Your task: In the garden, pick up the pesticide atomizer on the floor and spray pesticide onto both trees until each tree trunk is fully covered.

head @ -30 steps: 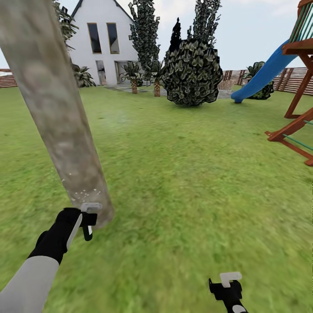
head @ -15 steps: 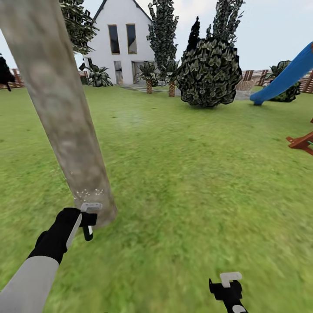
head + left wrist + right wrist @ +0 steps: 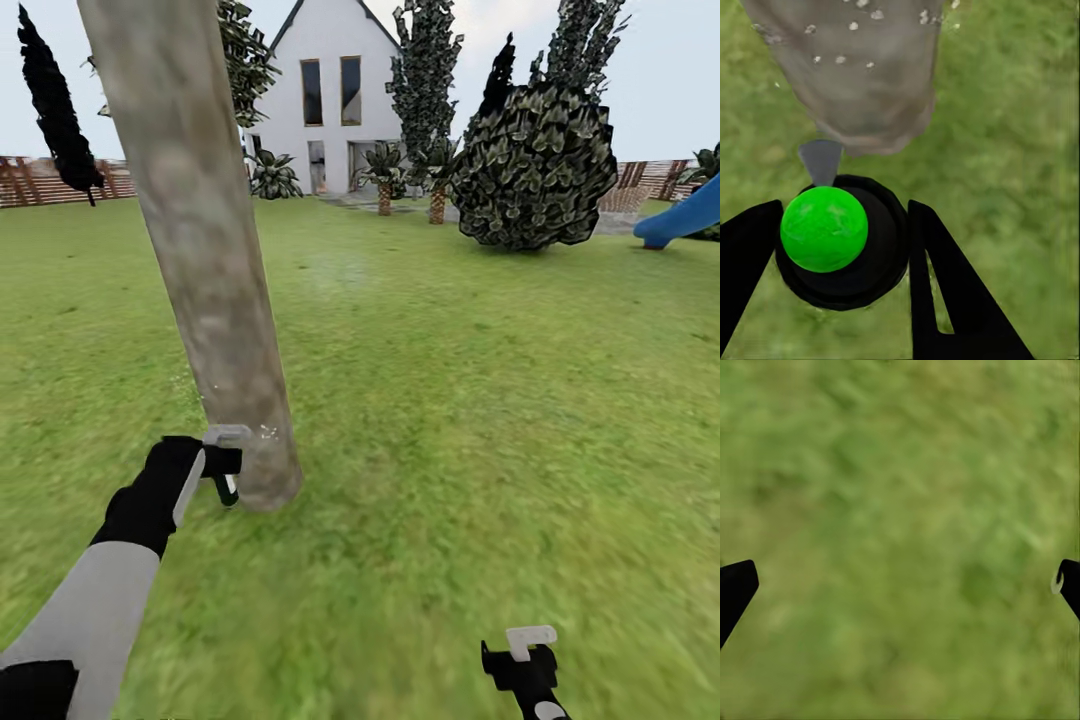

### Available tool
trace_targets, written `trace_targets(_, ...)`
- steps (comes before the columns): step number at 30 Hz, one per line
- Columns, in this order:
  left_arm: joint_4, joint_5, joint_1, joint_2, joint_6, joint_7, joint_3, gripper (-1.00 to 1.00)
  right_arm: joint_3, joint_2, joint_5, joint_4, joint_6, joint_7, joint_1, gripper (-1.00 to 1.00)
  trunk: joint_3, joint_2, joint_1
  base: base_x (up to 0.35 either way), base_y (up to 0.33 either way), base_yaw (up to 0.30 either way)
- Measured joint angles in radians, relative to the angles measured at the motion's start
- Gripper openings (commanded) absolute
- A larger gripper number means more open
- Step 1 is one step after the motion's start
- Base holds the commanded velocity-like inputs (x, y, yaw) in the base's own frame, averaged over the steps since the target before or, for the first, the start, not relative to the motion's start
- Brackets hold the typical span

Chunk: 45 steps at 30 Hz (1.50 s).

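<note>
Left gripper is clamped on the sprayer: in the left wrist view the dark round body sits between both fingers, a green ball on top, grey nozzle aimed at the base of the tree trunk. In the head view the left gripper hangs just beside the trunk, low, near where the trunk meets the lawn.

White specks dot the bark just above the nozzle in the left wrist view. Likely spray particles, can't confirm. Upper trunk shows none.

Right gripper is well apart from the trunk, low over the grass. In the right wrist view its jaws stand wide apart, nothing between them.

Step in hand, my read: spraying the first trunk, bottom section only. Coverage looks partial.

Next move likely calls for:
- raising the left arm so the nozzle sweeps up the trunk, staying close
- working round the trunk for the far side, probably a base move
- then finding the second tree; can't pick it out here for sure

Beyond the trunk: house, big round bush, blue slide, fence.

Risk: nozzle clipping the bark, it's very near.
</note>
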Motion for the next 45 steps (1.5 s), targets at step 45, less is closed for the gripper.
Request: trace_targets(45, -0.014, -0.013, -0.044, 0.115, 0.012, -0.01, 0.004, -1.0, 0.0, -0.001, 0.0, 0.0, 0.0, 0.0, 0.0, 1.0, 0.0, 0.0, 0.0, 0.064, -0.133, 0.016)
